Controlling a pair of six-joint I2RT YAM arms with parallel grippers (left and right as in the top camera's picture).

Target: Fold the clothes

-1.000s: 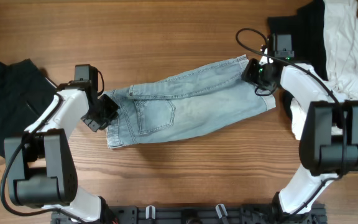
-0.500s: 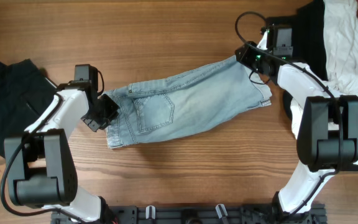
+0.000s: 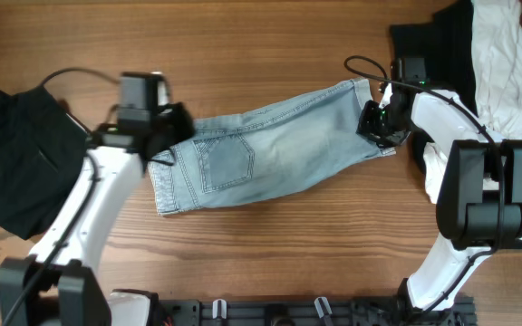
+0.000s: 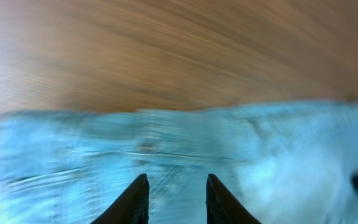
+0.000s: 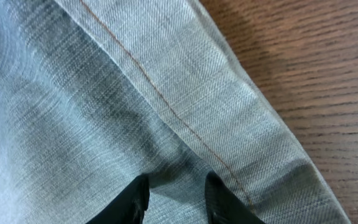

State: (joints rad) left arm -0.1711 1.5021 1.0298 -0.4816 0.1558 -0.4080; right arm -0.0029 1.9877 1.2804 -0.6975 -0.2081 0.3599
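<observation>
Left gripper [image 3: 169, 127] has swung from the waistband's side to its upper edge, fingers parted, holding nothing. Right gripper [image 3: 374, 122] rests part-open on the leg hem. Jeans [image 3: 270, 154] lie flat mid-table [image 3: 270, 45]; the denim looks soft and weighty, best pinched at seamed corners.

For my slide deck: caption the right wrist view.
Right gripper, open, over light-blue jeans beside an orange-stitched seam; wooden table at right.

Left jaws swung up off jeans [image 3: 270, 154] waistband; right jaws dropped back onto leg hem.
</observation>
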